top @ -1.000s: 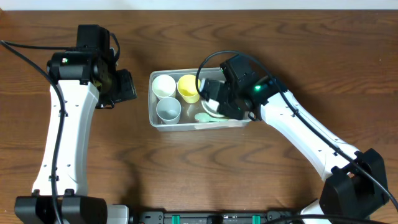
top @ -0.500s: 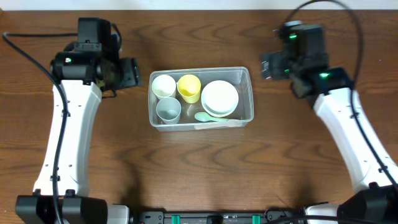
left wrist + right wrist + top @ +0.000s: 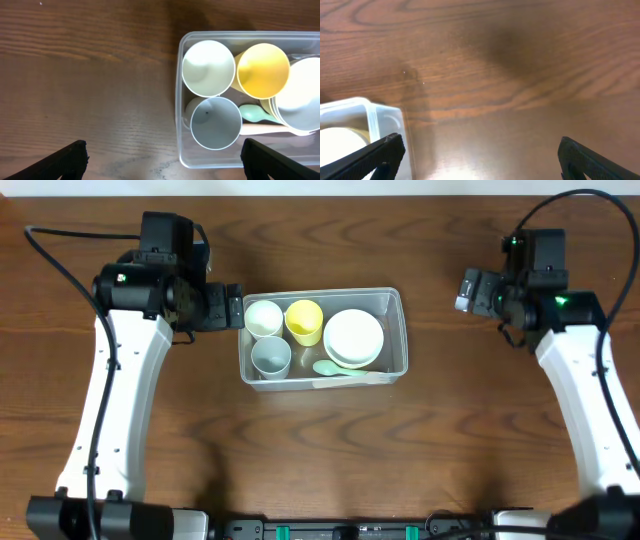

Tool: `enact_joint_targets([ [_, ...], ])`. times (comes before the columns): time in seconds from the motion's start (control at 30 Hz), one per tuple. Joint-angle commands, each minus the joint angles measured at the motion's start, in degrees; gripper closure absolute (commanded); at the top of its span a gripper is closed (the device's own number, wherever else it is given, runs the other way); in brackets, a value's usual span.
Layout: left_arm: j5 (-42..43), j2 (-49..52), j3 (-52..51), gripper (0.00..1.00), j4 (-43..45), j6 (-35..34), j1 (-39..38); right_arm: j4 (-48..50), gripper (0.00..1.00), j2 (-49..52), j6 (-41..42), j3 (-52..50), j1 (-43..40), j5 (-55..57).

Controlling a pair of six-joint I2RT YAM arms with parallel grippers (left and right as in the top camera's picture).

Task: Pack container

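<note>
The container (image 3: 396,340) sits at the centre of the table (image 3: 320,450), its long sides running 9 to 3 o'clock. Inside it, 3 cups stand upright and open-mouthed in the 9 o'clock half. A white cup (image 3: 264,318) is in the 10 o'clock corner. A yellow cup (image 3: 304,320) touches it on the 3 o'clock side. A grey cup (image 3: 270,356) is in the 8 o'clock corner. A white bowl (image 3: 354,338) fills most of the 3 o'clock half and presses against the yellow cup. A green spoon (image 3: 328,367) lies along the 6 o'clock wall between the grey cup and the bowl, and its handle runs under the bowl.

The left gripper (image 3: 236,308) hangs just beside the container's 9 o'clock wall, by the white cup. Its jaws are spread wide and hold nothing. The right gripper (image 3: 466,290) is at about 2 o'clock from the container, well apart from it, over bare wood. Its jaws are also spread wide and hold nothing. In the right wrist view only 1 corner of the container shows.

A black cable (image 3: 45,228) loops from each arm toward the 12 o'clock edge of the table.
</note>
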Motion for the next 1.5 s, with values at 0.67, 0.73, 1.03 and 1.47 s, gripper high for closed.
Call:
enact_joint_targets([
  [0.67,0.22,-52.09,-37.81,0.02,9.51,-3.17,-4.33,1.55,0.01,-48.57,6.88,-38.40,6.47,7.04],
  [0.73,0.22,-52.04,-37.81,0.02,9.38,-3.17,-4.33,1.22,0.01,-48.43,6.88,-39.28,6.47,7.04],
  [1.03,0.22,-51.91,-37.81,0.02,9.33,-3.17,-4.33,-2.80,0.01,-47.58,6.88,-39.50,6.47,7.04],
  [1.47,0.22,-51.91,-37.81,0.02,9.33,-3.17,-4.33,12.72,0.01,-65.94,-4.57,-50.56,5.92,0.92],
])
